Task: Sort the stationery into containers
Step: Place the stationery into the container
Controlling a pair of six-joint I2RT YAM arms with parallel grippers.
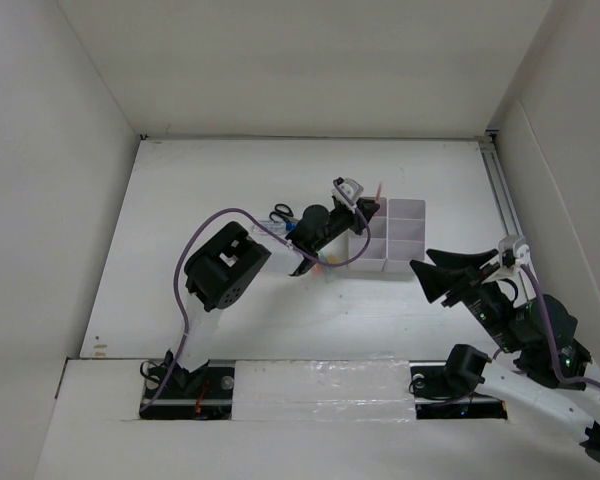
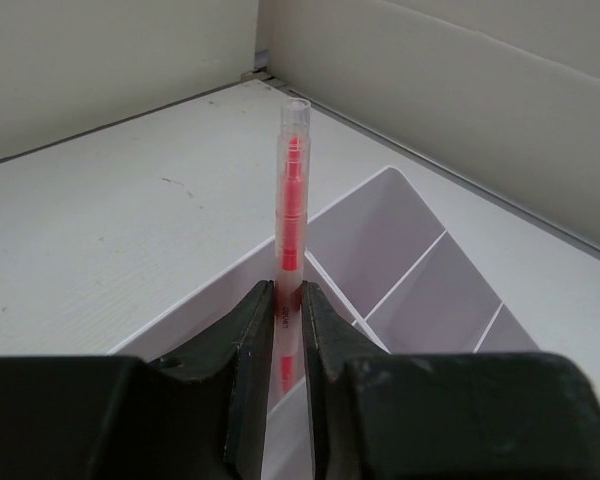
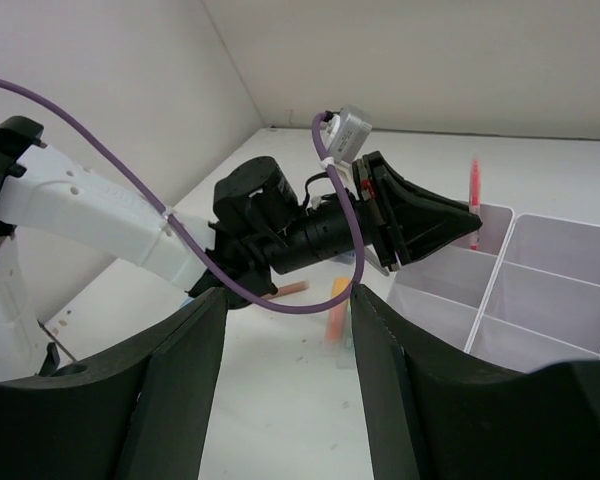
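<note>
1. Left wrist view: the left gripper [image 2: 287,295] has its two fingers closed against a thin red pen [image 2: 292,200], which stands upright between them.
2. The pen is at the corner compartment of the white organiser [image 2: 420,290], the far left one in the top view. Its lower end is hidden, so I cannot tell if it is already inside.
3. The right gripper [image 3: 285,300] is open and holds nothing. It hovers near the organiser's right side, apart from it.
4. Black-handled scissors [image 1: 280,213] lie on the table [image 1: 200,200] beside the left arm.
</note>
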